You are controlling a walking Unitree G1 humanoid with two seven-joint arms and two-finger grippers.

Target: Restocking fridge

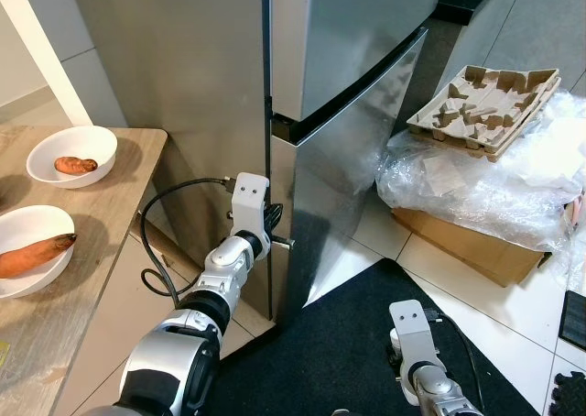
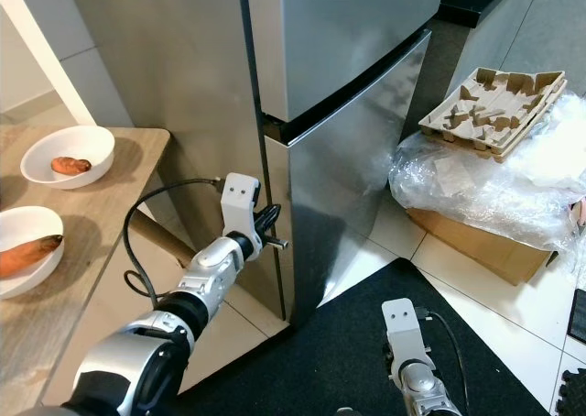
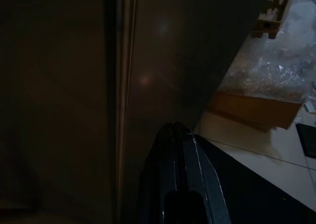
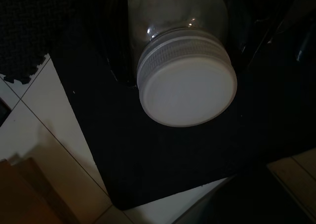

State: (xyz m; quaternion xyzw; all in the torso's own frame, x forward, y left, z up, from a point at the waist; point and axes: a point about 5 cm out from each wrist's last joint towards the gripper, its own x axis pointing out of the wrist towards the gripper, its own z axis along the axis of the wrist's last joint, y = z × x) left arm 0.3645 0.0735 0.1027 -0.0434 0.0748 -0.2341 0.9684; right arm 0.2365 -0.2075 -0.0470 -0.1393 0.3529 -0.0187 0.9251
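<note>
Beside the closed fridge [image 1: 357, 123], a plastic-draped cardboard box [image 1: 476, 242] crowds the floor.

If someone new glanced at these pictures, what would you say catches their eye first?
The tall steel fridge, doors closed, with the left gripper reaching to the edge of its lower door. Next, the jar with a white lid held in the right gripper, high over the black mat. On the counter to the left, two white bowls hold sweet potatoes.
</note>
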